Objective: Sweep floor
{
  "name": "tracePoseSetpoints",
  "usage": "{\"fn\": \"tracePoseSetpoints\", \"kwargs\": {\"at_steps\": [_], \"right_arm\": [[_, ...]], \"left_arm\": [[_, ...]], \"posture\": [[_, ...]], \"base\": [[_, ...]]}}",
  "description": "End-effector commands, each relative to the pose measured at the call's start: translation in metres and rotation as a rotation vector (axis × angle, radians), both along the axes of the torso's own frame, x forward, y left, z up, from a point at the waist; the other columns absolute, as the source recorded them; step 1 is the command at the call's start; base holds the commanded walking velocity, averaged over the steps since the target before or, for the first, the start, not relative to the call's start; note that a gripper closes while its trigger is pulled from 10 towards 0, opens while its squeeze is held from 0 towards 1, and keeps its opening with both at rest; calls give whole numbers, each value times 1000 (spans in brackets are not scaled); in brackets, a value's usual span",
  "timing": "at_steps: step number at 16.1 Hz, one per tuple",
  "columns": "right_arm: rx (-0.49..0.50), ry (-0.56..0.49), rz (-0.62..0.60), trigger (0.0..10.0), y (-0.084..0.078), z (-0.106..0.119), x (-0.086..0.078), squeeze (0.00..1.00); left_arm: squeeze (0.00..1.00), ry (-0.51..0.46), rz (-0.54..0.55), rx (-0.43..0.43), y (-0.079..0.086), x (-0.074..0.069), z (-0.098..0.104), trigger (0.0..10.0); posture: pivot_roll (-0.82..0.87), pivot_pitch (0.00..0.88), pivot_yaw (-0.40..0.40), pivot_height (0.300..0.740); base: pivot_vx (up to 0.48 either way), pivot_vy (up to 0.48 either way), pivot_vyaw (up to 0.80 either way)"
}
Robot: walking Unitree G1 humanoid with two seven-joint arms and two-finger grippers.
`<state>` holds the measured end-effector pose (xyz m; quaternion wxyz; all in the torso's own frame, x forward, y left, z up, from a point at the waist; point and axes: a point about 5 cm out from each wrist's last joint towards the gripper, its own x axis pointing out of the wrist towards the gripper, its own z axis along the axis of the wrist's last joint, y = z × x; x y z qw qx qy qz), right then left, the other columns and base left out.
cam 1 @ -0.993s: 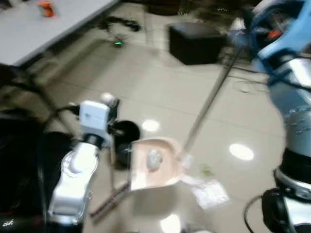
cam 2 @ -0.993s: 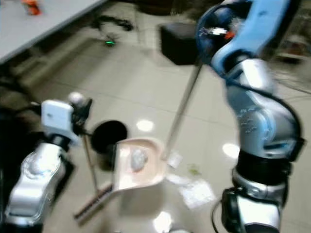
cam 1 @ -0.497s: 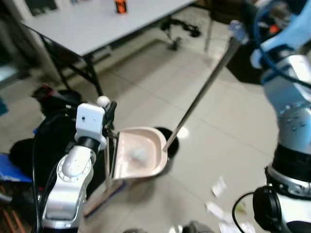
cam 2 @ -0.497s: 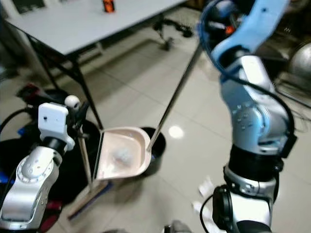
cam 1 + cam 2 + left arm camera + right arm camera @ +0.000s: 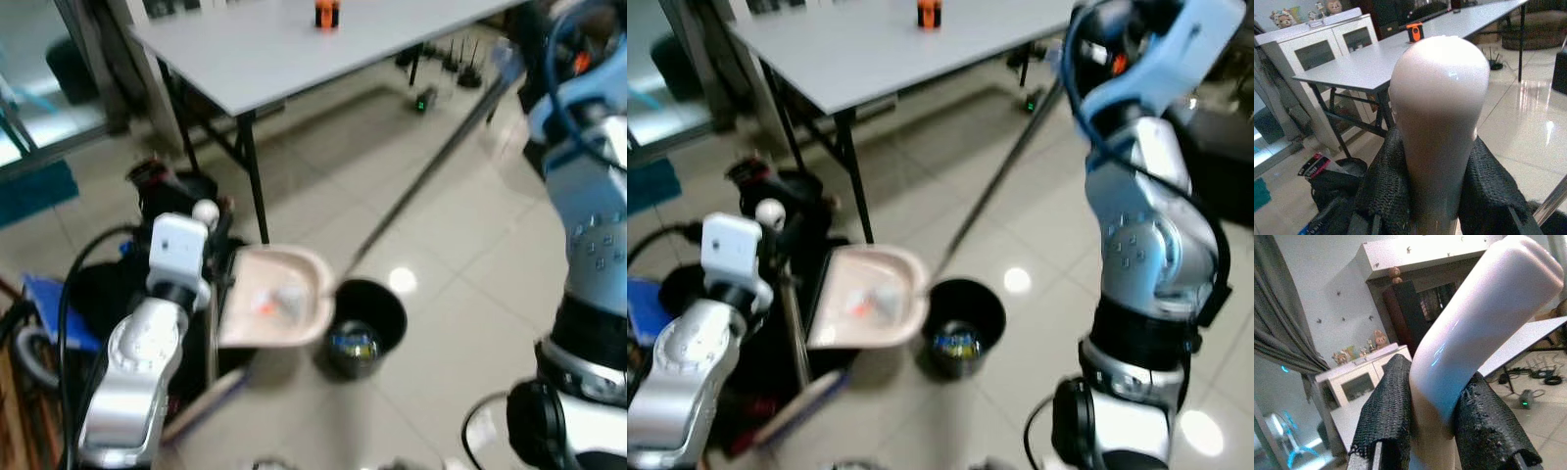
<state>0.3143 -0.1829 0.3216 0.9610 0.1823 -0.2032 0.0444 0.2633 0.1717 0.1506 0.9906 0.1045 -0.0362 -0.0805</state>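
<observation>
the right gripper (image 5: 1432, 423) clamped the pale plastic dustpan's (image 5: 269, 308) long metal handle; the dustpan hung beside the black round bin (image 5: 359, 323). it looked light but tippy. the left gripper (image 5: 1432, 196) pinched the broom's white knob (image 5: 1437, 112).

Glossy beige tile floor (image 5: 460, 245), ceiling-light glare spots on it. Grey table (image 5: 294, 49) on black legs; small orange object (image 5: 326, 13) on top. Beyond table: white cabinet (image 5: 1327, 41) with glazed doors, figurines on top. Cables, green indicator light (image 5: 421, 101) on floor beneath table.
</observation>
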Motion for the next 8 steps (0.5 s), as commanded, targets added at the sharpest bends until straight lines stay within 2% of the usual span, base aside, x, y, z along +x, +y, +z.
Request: {"fn": "tracePoseSetpoints", "kwargs": {"at_steps": [1,2,8], "right_arm": [[31,-68,-60,10000,-13,11,-9,0],[34,-71,-65,10000,-14,11,-10,0],[-3,-84,-107,10000,-20,15,-17,0]], "left_arm": [[0,-26,-38,-28,-8,2,6,10000],[0,-21,-43,-55,-9,2,5,10000],[0,-3,-65,-46,-12,6,1,10000]], "posture": [[16,41,60,740],[16,41,60,740],[-14,40,75,740]], "base": [[0,0,0],[0,0,0],[0,0,0]]}}
